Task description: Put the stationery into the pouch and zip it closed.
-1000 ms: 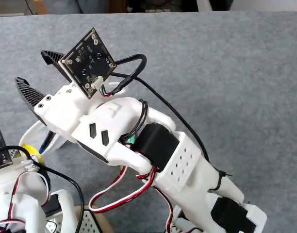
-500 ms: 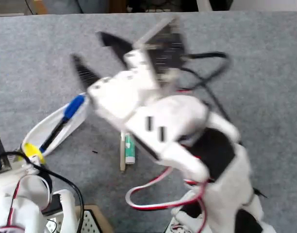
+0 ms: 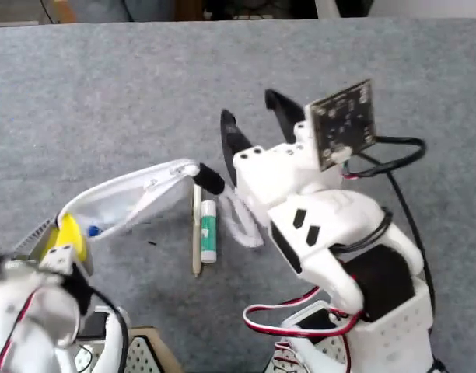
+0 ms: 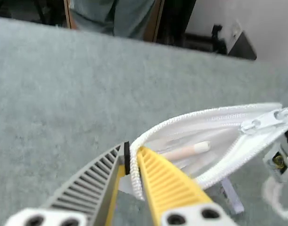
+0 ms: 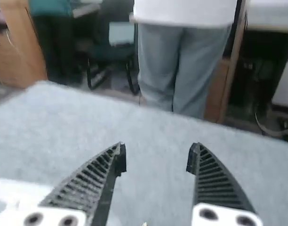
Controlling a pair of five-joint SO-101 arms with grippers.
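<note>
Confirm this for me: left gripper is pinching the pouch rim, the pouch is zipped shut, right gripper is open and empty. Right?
Not quite. The pouch is not zipped shut: the left wrist view shows it gaping open. The rest holds: the left gripper pinches its rim, and the right gripper is open and empty.

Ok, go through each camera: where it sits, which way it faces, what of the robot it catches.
High view: fixed above the table, looking down; the left arm and the right gripper show, either side of the pouch.
Left wrist view: on the left wrist, looking along the left gripper, its fingers shut on the pouch's rim.
Right wrist view: on the right wrist, facing out across the table; its open fingers show.
Shared: high and left wrist views both show the open pouch.
</note>
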